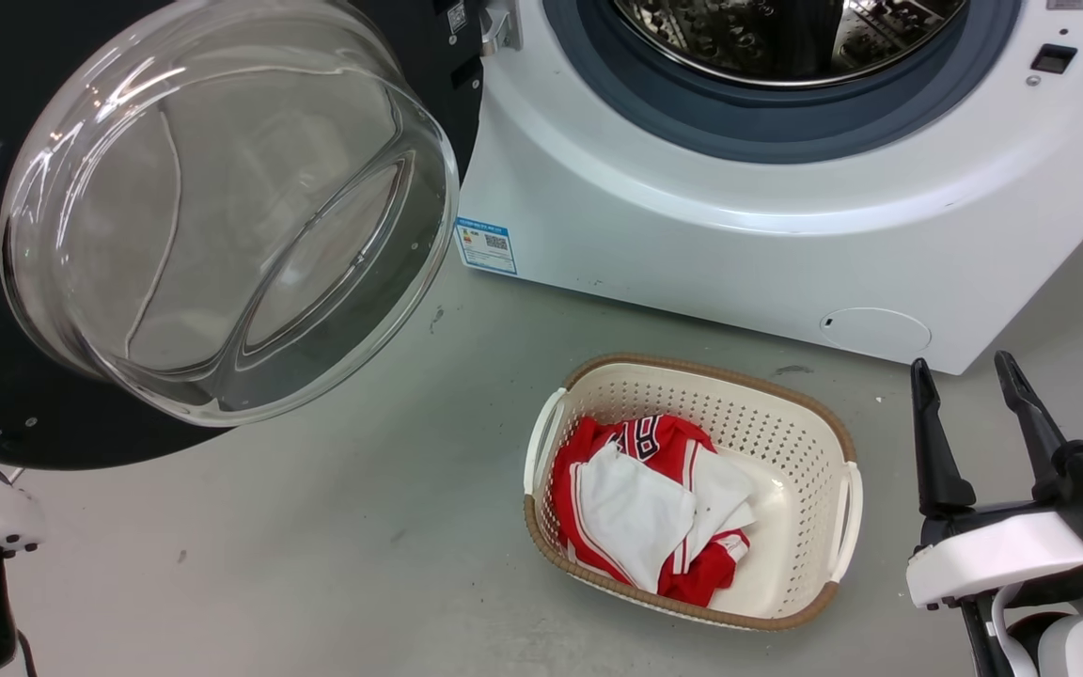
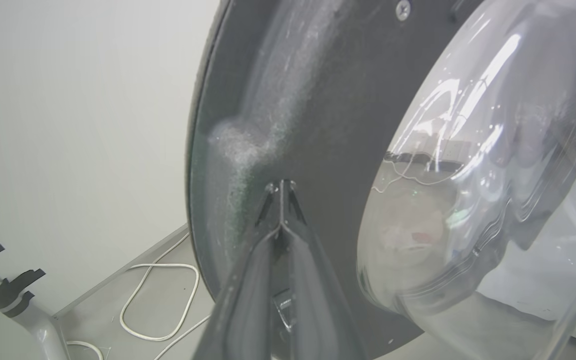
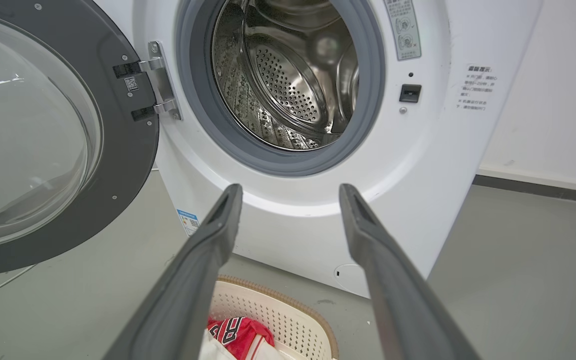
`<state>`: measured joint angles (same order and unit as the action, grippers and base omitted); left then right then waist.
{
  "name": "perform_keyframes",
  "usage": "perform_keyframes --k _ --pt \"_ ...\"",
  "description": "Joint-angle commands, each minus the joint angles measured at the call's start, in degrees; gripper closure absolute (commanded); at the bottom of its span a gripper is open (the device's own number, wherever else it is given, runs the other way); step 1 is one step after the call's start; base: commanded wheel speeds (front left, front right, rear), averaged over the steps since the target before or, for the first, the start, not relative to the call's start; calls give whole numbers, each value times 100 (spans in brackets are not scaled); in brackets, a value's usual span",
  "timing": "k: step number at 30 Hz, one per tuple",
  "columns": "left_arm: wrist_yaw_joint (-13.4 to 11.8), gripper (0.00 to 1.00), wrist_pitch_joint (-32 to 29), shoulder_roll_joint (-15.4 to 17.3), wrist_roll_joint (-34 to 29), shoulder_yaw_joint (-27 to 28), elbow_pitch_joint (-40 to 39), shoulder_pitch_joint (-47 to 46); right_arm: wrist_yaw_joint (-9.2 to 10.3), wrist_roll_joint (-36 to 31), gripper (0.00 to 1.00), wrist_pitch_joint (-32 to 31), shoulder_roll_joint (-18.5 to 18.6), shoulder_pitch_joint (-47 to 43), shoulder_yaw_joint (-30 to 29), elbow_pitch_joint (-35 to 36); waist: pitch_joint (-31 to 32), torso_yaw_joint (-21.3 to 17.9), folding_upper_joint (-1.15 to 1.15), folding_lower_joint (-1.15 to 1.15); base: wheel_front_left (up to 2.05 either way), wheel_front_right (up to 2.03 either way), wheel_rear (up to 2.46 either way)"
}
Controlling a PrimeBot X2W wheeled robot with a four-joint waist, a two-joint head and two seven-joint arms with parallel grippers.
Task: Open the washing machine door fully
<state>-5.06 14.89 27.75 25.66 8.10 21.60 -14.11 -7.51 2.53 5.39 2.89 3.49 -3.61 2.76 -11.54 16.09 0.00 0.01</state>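
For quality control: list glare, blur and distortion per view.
Head view: glare streaks on the clear glass dome of the large round black washing machine door. Left wrist view: bright reflections on that dome, a hazy pale patch on the black rim, left tool blurred near the lens. Right wrist view: mild wide-angle distortion; right tool soft up close.

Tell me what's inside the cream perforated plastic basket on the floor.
Crumpled red-and-white clothing lies in the cream perforated plastic basket, toward its left side. Anything beneath the cloth is covered.
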Motion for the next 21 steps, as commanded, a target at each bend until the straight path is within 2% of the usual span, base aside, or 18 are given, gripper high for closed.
perform_keyframes --k 1,6,11,21 --pt "-22 100 26 -23 -35 33 4 -11 4 16 0 35 -5 67 -4 -13 25 -23 0 -1 0 0 0" --pt "-147 100 39 -162 -259 152 -385 334 4 96 0 117 -5 11 5 -98 168 -124 0 -1 0 0 0" --pt "-280 100 29 -547 -561 179 -1107 886 4 167 0 157 -5 -59 62 -201 341 -258 0 -1 0 0 0" --pt "-159 100 31 -1405 -942 -361 -1788 1501 4 207 0 215 -6 -159 139 -284 607 -552 0 -1 0 0 0"
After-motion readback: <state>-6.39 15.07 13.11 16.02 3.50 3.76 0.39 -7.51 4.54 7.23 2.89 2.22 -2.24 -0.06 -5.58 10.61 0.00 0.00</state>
